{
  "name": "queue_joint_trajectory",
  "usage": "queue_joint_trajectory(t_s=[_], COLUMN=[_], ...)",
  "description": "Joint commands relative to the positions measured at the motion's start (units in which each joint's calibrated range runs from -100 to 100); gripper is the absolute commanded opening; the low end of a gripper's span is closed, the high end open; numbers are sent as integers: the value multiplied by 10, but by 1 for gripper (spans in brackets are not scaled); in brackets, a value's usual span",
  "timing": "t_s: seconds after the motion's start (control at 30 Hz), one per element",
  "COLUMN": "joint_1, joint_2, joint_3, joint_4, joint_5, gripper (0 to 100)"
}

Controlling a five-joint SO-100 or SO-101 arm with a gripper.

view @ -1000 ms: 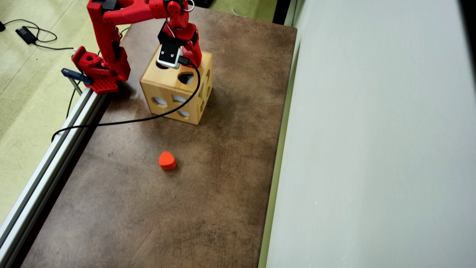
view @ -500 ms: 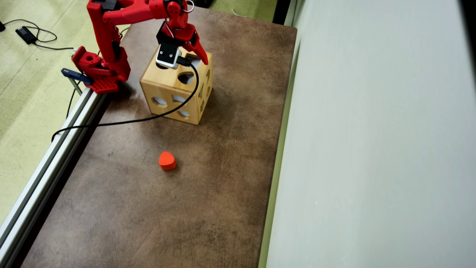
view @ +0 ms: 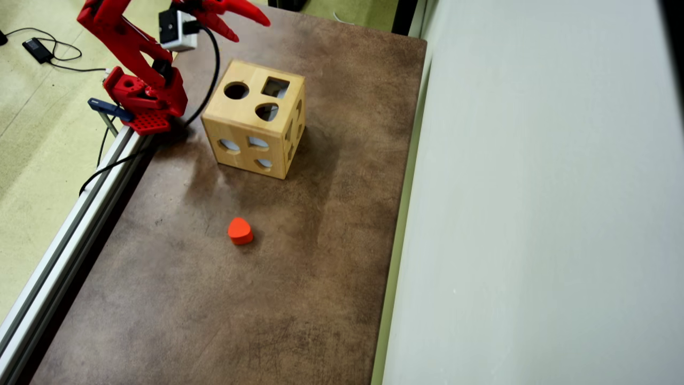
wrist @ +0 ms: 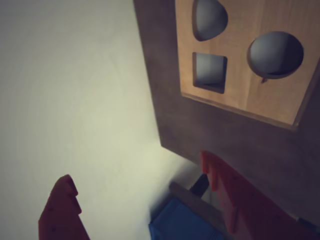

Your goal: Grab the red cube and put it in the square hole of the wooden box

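A small red-orange block (view: 240,231), rounded on one side, lies on the brown table (view: 299,299), well in front of the wooden box (view: 256,120). It is out of the wrist view. The box top has a square hole (view: 276,87), a round hole and a rounded-triangle hole. The wrist view shows the same top with the square hole (wrist: 210,71). My red gripper (view: 252,31) is open and empty, raised behind the box near the table's far edge. In the wrist view the gripper (wrist: 135,166) frames pale floor, with the box up and to the right.
The arm's red base (view: 147,101) is clamped at the table's left edge by a blue clamp (view: 109,108). An aluminium rail (view: 69,235) runs along the left edge. A pale wall panel (view: 534,214) borders the right side.
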Motion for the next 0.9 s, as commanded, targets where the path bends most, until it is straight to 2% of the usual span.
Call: queue_joint_trajectory(t_s=[0.0, 0.23, 0.4, 0.63, 0.87], joint_1=[2, 1, 2, 2, 3], joint_2=[-77, -200, -271, -440, -549], joint_3=[-4, -2, 14, 146, 239], joint_4=[1, 2, 3, 3, 2], joint_5=[4, 5, 33, 71, 76], gripper=[39, 38, 38, 38, 38])
